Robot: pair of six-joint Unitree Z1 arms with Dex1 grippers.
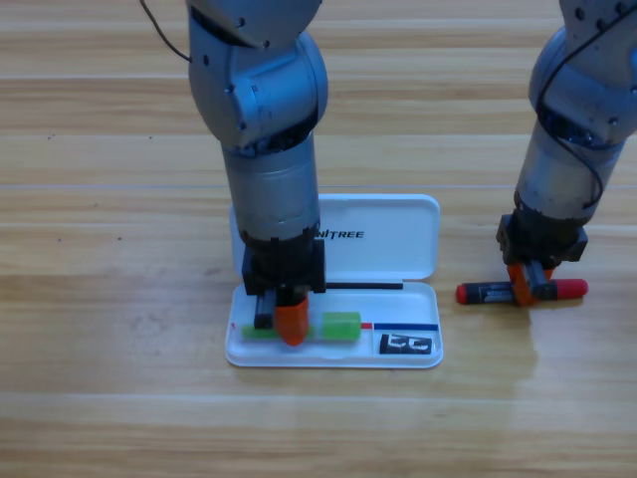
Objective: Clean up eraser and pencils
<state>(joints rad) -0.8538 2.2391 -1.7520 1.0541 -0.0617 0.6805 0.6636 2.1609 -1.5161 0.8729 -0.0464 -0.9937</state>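
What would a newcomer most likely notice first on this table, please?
Probably the left claw pressed down into the open white case over the green pencil, with the eraser at the tray's right end. Right of the case, the right claw straddles the black-and-red pencil.

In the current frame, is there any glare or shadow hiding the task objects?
High view: even light with soft sheen on the wooden table, no glare on objects. The left gripper covers the middle of the green pencil in the white case; the right gripper crosses the black-and-red pencil. The eraser shows clearly.
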